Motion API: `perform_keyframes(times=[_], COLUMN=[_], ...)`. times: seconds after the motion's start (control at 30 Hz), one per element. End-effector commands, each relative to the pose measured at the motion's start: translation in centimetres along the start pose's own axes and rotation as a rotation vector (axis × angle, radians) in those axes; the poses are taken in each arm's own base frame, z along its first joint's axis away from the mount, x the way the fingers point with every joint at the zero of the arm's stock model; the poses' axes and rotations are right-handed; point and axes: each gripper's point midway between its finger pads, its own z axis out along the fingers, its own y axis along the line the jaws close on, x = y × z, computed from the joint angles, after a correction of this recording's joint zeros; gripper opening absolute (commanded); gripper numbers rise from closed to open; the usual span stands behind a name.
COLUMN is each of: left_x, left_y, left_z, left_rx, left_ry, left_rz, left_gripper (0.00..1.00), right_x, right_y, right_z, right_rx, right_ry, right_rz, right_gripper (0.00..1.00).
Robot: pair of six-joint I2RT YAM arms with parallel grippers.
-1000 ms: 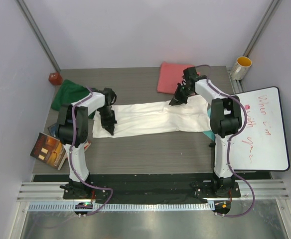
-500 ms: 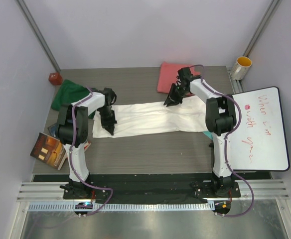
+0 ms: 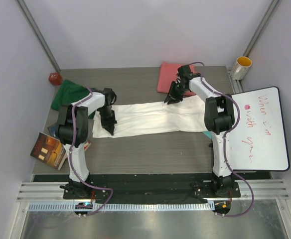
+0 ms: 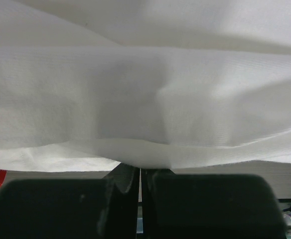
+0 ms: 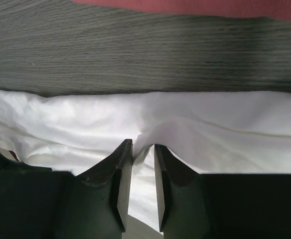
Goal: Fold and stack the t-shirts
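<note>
Inspecting the bench [image 3: 135,149]: the white t-shirt [image 3: 150,118] lies as a long band across the middle, running from near the left edge towards the right edge.

The left gripper [image 3: 109,127] stands at the band's left end. In the left wrist view its jaws are pressed together, with only a hairline slit between them, and a fold of the white t-shirt [image 4: 145,99] runs down into their tips [image 4: 139,172]. The cloth is pinched there.

The right gripper [image 3: 171,98] stands at the far edge of the band, right of centre. In the right wrist view its jaws stand a narrow gap apart [image 5: 143,147]. A pucker of the white t-shirt [image 5: 61,119] rises into that gap. Whether the pads touch the cloth cannot be told.

The coral-pink t-shirt [image 3: 166,79] lies flat at the far edge, just beyond the right gripper and apart from the white band. The dark green t-shirt [image 3: 68,93] lies bunched near the far left corner, beside the left arm.

Other items: books [image 3: 48,148] over the near left edge and a whiteboard [image 3: 260,129] off the right edge.
</note>
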Motion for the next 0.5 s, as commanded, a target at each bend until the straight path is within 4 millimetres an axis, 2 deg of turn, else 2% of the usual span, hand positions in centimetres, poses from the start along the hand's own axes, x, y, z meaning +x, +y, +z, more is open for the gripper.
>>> perform_keyframes(times=[0.0, 0.33, 0.47], left_x=[0.5, 0.6, 0.7], left_y=[0.8, 0.7, 0.8], left_z=[2.9, 2.7, 2.7], left_rx=[-0.030, -0.025, -0.026], left_ry=[0.032, 0.032, 0.034], left_rz=[0.013, 0.015, 0.016], left_gripper=[0.00, 0.00, 0.00], right_x=[-1.4, -4.1, -4.2], right_y=[1.1, 2.6, 2.9], right_z=[-0.5, -1.2, -1.8], right_rx=[-0.014, -0.032, -0.033], right_ry=[-0.037, -0.111, -0.117], right_rz=[-0.043, -0.074, -0.082], right_gripper=[0.31, 0.35, 0.36])
